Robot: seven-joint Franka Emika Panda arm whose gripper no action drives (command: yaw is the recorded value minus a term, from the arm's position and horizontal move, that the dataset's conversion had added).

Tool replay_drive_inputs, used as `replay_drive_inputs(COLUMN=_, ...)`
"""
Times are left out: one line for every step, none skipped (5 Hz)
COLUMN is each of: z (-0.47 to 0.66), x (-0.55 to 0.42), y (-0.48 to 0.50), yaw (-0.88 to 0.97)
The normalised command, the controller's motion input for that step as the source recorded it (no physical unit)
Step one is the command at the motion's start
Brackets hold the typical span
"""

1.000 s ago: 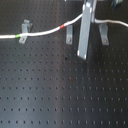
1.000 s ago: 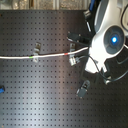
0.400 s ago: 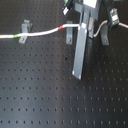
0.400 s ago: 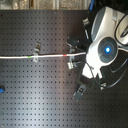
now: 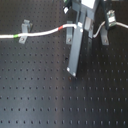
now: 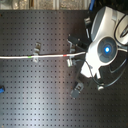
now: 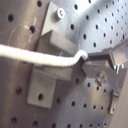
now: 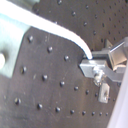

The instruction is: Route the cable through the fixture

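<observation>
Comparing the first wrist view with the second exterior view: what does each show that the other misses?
The first wrist view shows the cable lying across a metal clip, part of its length pinched in the gripper. The second exterior view shows the layout: the cable's green band by the clip on the second exterior view's left, its red band, another clip just right of that, and the arm. Both show the white cable and perforated board.
</observation>
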Motion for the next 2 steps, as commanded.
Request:
replay_drive_inputs(z=0.03, x=-0.219, y=0.126, yaw=0.59)
replay_drive_inputs(z=0.00, x=-0.008, y=-0.010, yaw=0.00)
